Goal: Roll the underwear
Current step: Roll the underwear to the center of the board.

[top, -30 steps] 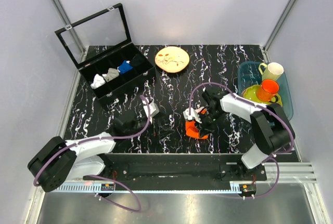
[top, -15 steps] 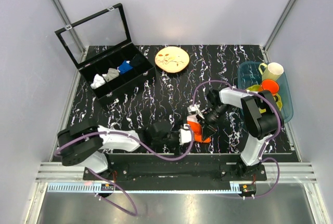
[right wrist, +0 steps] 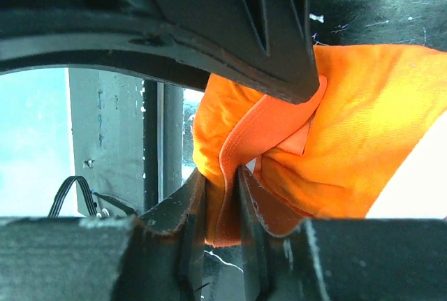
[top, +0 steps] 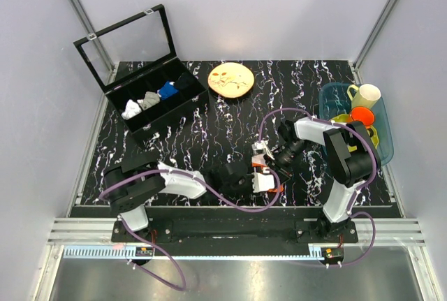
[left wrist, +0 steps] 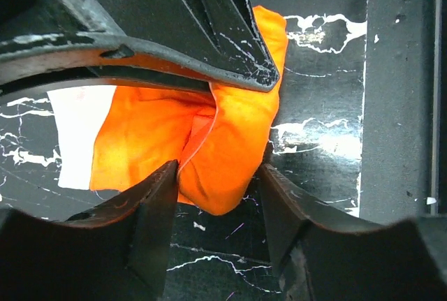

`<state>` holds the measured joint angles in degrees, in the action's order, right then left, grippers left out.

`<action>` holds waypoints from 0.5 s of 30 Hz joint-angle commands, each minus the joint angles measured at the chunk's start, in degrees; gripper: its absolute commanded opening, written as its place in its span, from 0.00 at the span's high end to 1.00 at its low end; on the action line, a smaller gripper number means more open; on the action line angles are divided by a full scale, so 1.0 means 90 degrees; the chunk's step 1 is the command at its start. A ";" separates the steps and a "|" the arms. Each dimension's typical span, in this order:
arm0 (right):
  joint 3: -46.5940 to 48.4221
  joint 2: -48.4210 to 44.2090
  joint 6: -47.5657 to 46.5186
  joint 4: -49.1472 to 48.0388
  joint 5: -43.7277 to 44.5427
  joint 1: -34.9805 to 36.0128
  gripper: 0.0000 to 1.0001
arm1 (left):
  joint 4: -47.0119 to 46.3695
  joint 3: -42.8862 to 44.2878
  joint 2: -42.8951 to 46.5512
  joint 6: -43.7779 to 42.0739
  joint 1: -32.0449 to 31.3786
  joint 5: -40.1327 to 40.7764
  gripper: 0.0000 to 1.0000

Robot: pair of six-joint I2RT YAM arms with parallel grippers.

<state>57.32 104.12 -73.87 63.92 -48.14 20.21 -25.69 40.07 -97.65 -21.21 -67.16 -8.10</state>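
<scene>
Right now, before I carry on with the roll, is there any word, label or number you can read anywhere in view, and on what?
No text can be read in any view.
Underwear: its white band shows blank here, no lettering visible.
Plate: a reddish pattern, not words.
Orange cup and pale cup: too small to tell any print.

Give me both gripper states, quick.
Left gripper: open, its fingers either side of a fold of the underwear.
Right gripper: closed, pinching an edge of the underwear.
</scene>
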 commanded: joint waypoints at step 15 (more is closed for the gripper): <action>0.0086 -0.1342 0.0317 -0.0335 -0.0120 -0.1384 0.43 | 0.0598 0.0858 -0.1219 0.2805 0.1445 -0.3405 0.84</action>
<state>57.32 97.82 -70.89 62.22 -47.72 11.92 -23.29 45.41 -103.35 -5.74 -58.06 -26.04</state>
